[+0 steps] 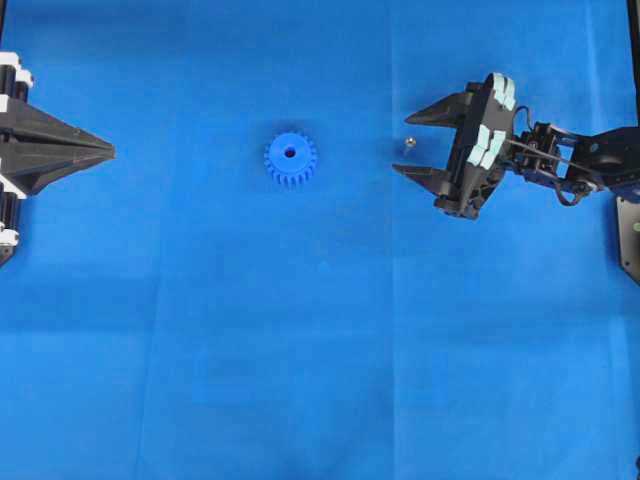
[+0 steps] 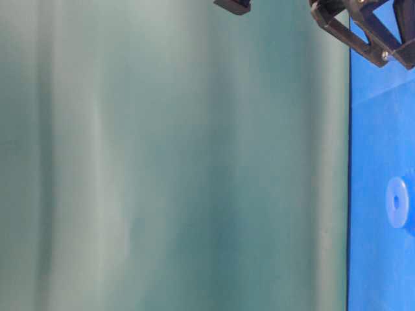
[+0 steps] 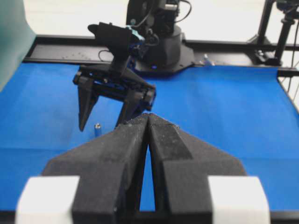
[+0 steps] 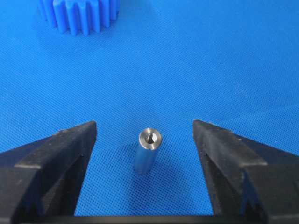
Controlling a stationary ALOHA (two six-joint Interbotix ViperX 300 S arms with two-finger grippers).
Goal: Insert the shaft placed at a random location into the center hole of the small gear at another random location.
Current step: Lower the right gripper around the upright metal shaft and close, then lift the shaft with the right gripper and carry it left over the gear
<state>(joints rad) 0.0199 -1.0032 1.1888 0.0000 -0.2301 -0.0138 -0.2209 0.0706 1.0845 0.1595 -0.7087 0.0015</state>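
Our right gripper [image 4: 145, 135] stands wide open, holding nothing; the shaft [image 4: 147, 150] stands upright between its fingers, touching neither. Beyond the fingertips, well apart, lies the small gear [image 1: 290, 159] flat on the blue mat [image 1: 300, 350], its center hole [image 1: 290, 153] facing up. Our left gripper [image 3: 148, 122] sits closed and empty at the far side. We judge the grasp is the step in hand: close slowly, centred, so neither finger tips the shaft over.
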